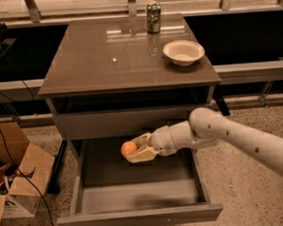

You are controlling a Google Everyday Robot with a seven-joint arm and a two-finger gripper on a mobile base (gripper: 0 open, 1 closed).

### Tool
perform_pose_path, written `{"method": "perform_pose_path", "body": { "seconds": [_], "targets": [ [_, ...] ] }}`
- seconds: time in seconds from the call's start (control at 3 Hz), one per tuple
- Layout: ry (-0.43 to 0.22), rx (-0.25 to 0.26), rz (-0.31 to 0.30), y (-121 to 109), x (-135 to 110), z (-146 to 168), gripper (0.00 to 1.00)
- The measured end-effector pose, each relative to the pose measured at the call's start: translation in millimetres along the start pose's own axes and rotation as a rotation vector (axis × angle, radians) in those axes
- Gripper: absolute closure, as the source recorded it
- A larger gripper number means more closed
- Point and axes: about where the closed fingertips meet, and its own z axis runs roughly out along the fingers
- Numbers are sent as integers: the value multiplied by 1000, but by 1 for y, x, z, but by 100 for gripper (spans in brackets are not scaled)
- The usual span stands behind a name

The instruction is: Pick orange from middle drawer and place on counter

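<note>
while the orange (128, 148) sits clamped between the fingers of the gripper (133, 149), item status: held, seemingly raised off the floor of the middle drawer (136, 196), toward its back edge and left of centre, just under the closed upper drawer front (123, 121); step in hand, as judged: lifting out and carrying up to the counter (105, 59); method advised: draw the fruit toward the drawer's front edge first, so it clears the upper front and the counter's front edge before rising; grip firmly, as a smooth round fruit may roll out; counter holdings: green can (153, 17) at the back edge, white bowl (183, 52) near the right edge, about midway front to back; front and left portions bare, the better landing spot; lower gently, release only on contact.
</note>
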Motion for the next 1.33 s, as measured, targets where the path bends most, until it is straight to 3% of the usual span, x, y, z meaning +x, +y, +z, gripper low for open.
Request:
{"method": "perform_pose_path", "body": {
  "seconds": [0.33, 0.67, 1.0, 1.33],
  "targets": [
    [37, 18, -174, 0, -96, -77, 100],
    [73, 5, -307, -8, -171, -101, 100],
    [137, -36, -476, -23, -259, -85, 100],
    [109, -23, -513, -23, -283, -81, 100]
  ]
}}
